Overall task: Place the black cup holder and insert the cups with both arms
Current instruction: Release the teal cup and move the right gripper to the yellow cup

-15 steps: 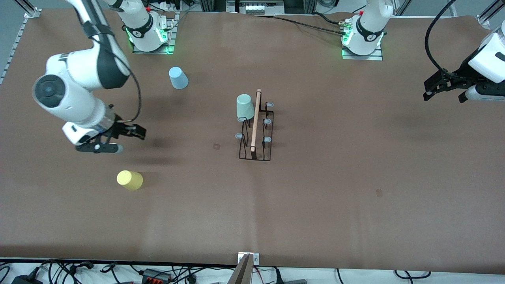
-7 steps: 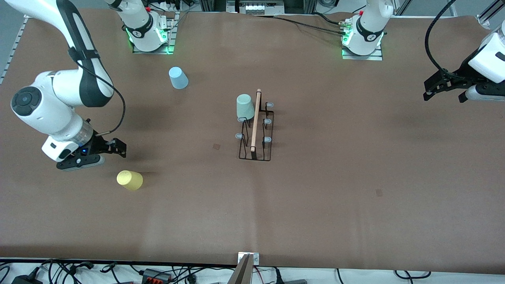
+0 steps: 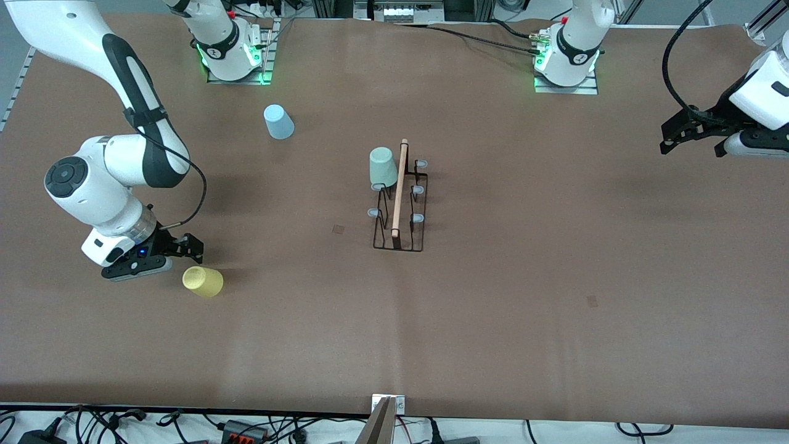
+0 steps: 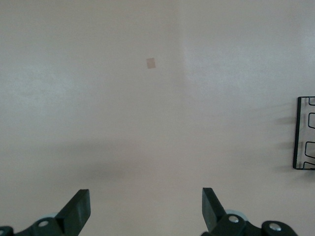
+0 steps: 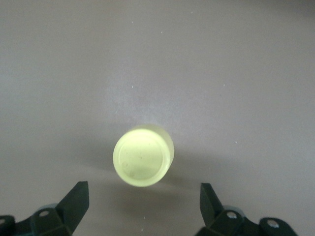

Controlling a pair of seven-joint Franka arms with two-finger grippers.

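Now the right pincer [image 3: 185, 248] hangs released just above the yellow cup [image 3: 202, 282], which stands upside down on the desk [image 3: 555, 308] with bare surface all around it. Toward the bases, the blue cup [image 3: 278, 121] stands inverted and well apart. At mid-desk stands the rack [image 3: 399, 209], the mint cup [image 3: 383, 167] set on a prong at its end nearest the bases. Waiting, the left pincer [image 3: 690, 132] hovers released over the desk's edge at the left arm's end.
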